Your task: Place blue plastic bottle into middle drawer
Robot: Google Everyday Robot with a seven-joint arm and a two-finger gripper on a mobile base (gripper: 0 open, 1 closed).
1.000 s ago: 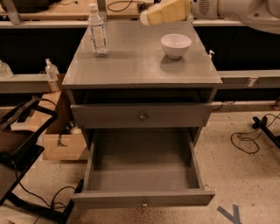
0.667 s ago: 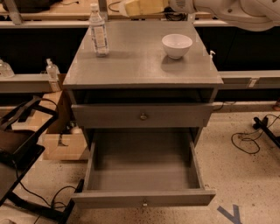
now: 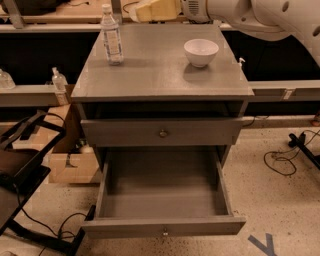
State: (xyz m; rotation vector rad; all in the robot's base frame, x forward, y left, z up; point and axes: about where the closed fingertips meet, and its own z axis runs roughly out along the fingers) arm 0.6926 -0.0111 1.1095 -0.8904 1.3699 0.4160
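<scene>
**Bottle upright, not yet gripped; drawer stands open**

The blue plastic bottle [image 3: 111, 35] stands upright at the back left of the grey surface [image 3: 160, 75]. It is just left of and a little below the pincer [image 3: 142, 10], and apart from it. The pincer hangs over the rear edge of the surface, its arm reaching in from the right. You cannot tell whether it is released or clenched, only that it holds no bottle. The middle drawer [image 3: 165, 200] is pulled out and bare, well below and forward of the pincer.

Risks, as judged:
- The bottle is tall and slim, so a sideways nudge on approach could tip it.
- It sits near the left edge, so a fall could carry it off the surface.
- A grip too high, at the cap, may let it swing.
- On the descent, the closed upper drawer [image 3: 163, 133] and the front edge of the surface lie between bottle and tray. Bring the bottle forward past them first.

Around:
- The white bowl [image 3: 201, 51] sits right of and below the pincer, under the arm and out of the direct line.
- A small bottle [image 3: 59, 80] far to the lower left is not your target.
- Cables [image 3: 280, 160] lie on the floor, lower right.
</scene>
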